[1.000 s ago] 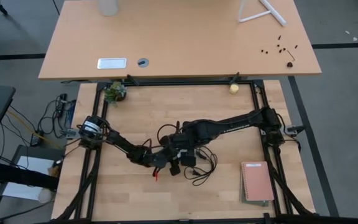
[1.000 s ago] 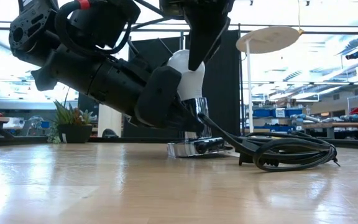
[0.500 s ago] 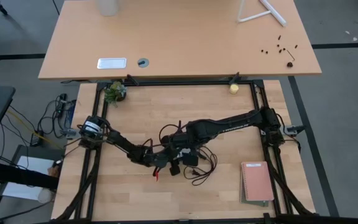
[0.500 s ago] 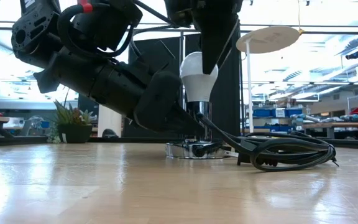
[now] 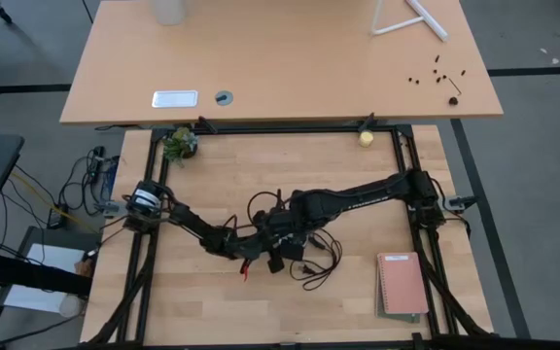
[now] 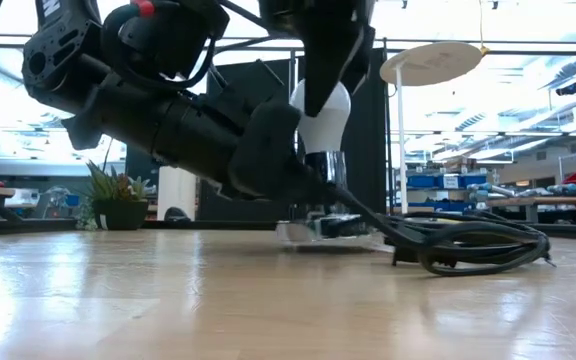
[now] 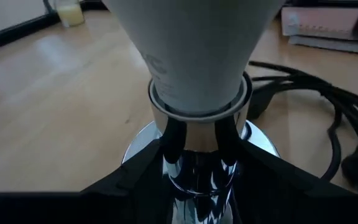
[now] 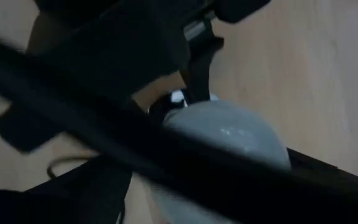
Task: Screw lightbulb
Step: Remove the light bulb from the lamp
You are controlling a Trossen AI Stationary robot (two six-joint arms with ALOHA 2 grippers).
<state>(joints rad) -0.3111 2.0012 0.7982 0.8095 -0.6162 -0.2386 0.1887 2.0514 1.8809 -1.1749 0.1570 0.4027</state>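
1. The lightbulb (image 6: 324, 118) stands upright in the chrome socket (image 7: 197, 163), head up, near the middle of the bench (image 5: 358, 301). Its grey base is seated inside the socket collar.
2. Change: over the last second the right gripper (image 6: 320, 100) widened its fingers around the bulb head. The socket base (image 6: 330, 228) has shifted slightly toward the coiled black cord (image 6: 468, 245) and appears tipped or raised on one side.
3. Meaning: this is probably a release between turns. Threading is likely not finished; another regrip and twist may be needed.
4. Left gripper (image 7: 197, 134): reaches in low from the left side, fingers pinching the socket neck just below the bulb to stop it turning.
5. Right gripper: descends from above, fingers spread on either side of the bulb head; whether they touch the glass cannot be determined.
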